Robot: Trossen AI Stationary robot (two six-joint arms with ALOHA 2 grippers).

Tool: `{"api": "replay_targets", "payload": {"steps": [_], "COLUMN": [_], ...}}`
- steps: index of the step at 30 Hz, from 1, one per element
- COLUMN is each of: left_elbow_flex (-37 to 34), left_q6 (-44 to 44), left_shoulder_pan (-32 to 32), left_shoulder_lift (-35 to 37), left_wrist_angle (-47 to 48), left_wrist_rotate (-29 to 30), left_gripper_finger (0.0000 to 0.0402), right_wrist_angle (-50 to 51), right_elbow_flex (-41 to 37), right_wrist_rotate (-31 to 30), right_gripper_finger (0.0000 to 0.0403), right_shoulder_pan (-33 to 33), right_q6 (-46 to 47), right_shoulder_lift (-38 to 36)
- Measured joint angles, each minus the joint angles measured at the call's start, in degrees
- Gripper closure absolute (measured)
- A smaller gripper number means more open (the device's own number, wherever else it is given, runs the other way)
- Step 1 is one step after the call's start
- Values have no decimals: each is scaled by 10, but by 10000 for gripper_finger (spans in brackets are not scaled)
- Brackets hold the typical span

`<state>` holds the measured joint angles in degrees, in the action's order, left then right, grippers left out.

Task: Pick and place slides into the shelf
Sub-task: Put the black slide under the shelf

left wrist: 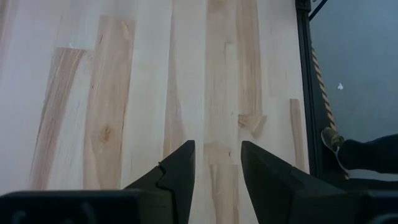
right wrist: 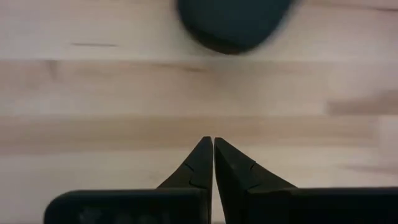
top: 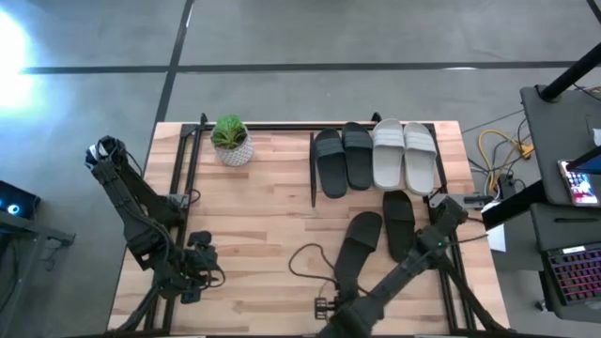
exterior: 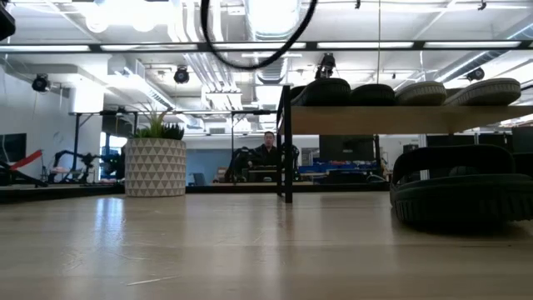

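Note:
The shelf (top: pixel 376 127) stands at the table's far right. Two black slides (top: pixel 343 160) and two light grey slides (top: pixel 404 155) rest sole-down on its top board, also seen from the side in the low view (exterior: pixel 400 93). Two more black slides (top: pixel 362 246) (top: pixel 399 223) lie flat on the table in front of the shelf. My right gripper (right wrist: pixel 213 149) is shut near the table's near edge (top: pixel 326 306); one end of a black slide (right wrist: pixel 233 25) lies just ahead of it. My left gripper (left wrist: pixel 217 155) is open over bare wood at the near left (top: pixel 200 275).
A potted plant (top: pixel 231 141) stands at the far edge, left of the shelf. A dark cable (top: pixel 302 261) loops over the table beside the near black slide. Bare wood (top: pixel 254 216) spans the table's middle and left. In the low view, a person (exterior: pixel 267 148) sits beyond the table.

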<state>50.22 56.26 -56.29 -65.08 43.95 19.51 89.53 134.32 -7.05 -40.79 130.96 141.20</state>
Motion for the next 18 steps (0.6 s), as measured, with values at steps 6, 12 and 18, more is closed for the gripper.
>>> {"api": "replay_targets", "payload": {"steps": [6,12,18], "left_elbow_flex": [0,0,0], "left_q6": [-16,-17,-24], "left_shoulder_pan": [0,0,0], "left_shoulder_lift": [0,0,0], "left_wrist_angle": [1,1,0], "left_wrist_rotate": [0,0,0], "left_gripper_finger": [286,286,286], "right_wrist_angle": [-9,-45,-135], "right_elbow_flex": [-9,-67,-129], "right_wrist_rotate": [7,47,63], "right_gripper_finger": [394,394,394], "right_shoulder_pan": [42,66,72], "right_q6": [-65,-92,-72], "right_shoulder_lift": [14,14,8]}}
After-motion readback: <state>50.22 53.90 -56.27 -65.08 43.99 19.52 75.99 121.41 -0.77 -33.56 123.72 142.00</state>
